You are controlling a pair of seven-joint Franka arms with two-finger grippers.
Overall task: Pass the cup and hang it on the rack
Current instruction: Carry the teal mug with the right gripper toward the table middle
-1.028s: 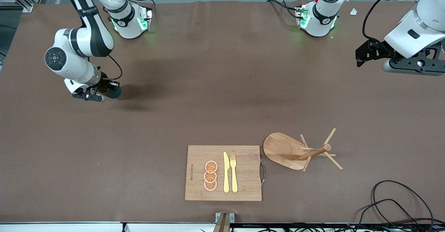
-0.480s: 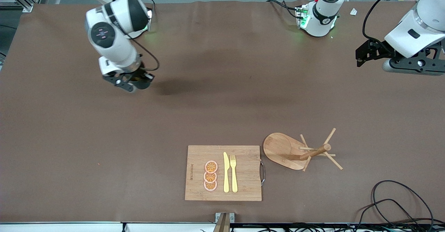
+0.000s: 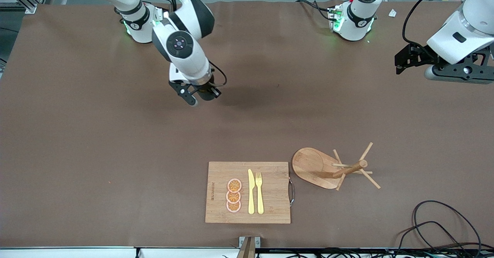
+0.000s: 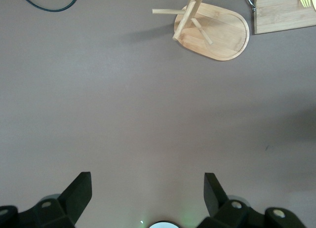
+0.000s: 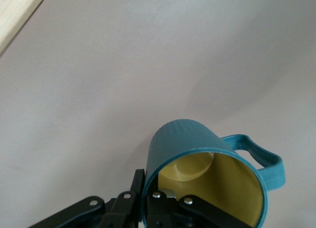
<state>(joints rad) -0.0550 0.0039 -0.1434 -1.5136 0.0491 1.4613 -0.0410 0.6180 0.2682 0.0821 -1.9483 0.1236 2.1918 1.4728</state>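
Over the counter (image 3: 96,142), toward the right arm's end and about midway to the centre, the right claw (image 3: 198,95) hangs in the air with the cup (image 5: 207,176) pinched by its rim: one finger inside the yellowish interior, one against the teal wall, clamped tight. In the right wrist view the cup's handle sticks out to the side, clear of the fingers, and bare counter lies beneath it. So the pickup is done and the carry toward the handover looks to be under way.

Lower in the front view, nearer the camera, lies a bamboo cutting board (image 3: 270,192) with three orange slices (image 3: 234,196), a yellow knife (image 3: 251,192) and a yellow fork (image 3: 259,192), none of which the task calls for. Just beside the board, toward the left arm's end, stands the rack (image 3: 314,165), its pegs all bare.

Up at the left arm's end, the left claw (image 3: 409,61) waits above the counter with its fingers spread wide and nothing between them; its wrist view looks down on the rack from well apart.

Left to do, as I judge it: bring the two claws together, pass the cup across, then hook the handle over a peg.
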